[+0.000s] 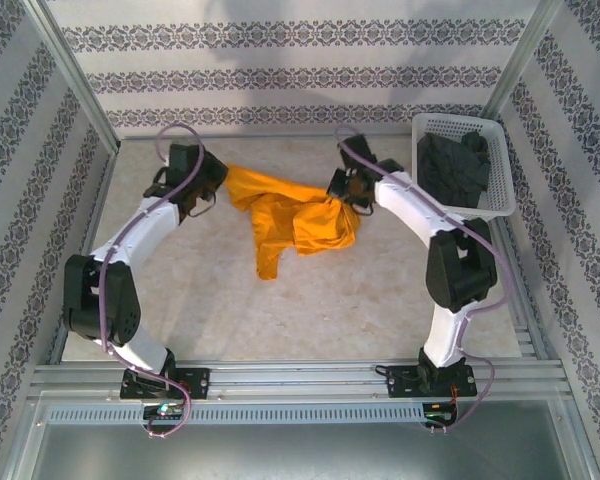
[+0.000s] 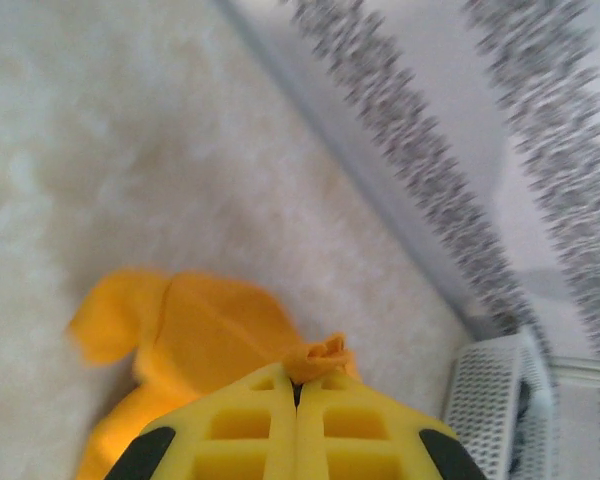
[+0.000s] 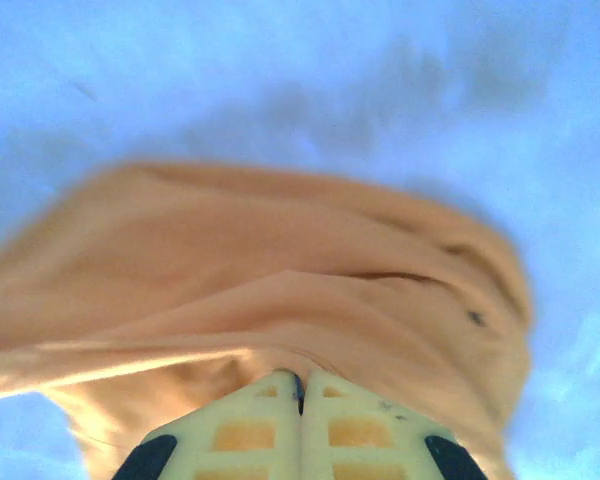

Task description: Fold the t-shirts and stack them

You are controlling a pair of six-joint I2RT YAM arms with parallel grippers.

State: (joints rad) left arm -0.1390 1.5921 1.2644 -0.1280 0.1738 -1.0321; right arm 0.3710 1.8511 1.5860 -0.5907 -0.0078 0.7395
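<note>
A pale, mottled worktop (image 1: 310, 320) is enclosed left, right and far by walls (image 1: 280, 75) papered in grey ornamental bands, with metal rails (image 1: 300, 375) along its near edge. The orange-yellow t-shirt (image 1: 290, 220) lies crumpled at the middle toward the far side, strung between both arms. The left gripper (image 2: 297, 385) is clenched on a bunch of its cloth, and the right gripper (image 3: 300, 378) is closed on its right edge. The charcoal t-shirt (image 1: 455, 170) sits bundled in the white lattice basket (image 1: 500, 195) at the far right corner. The near half of the worktop lies bare between the arms.
</note>
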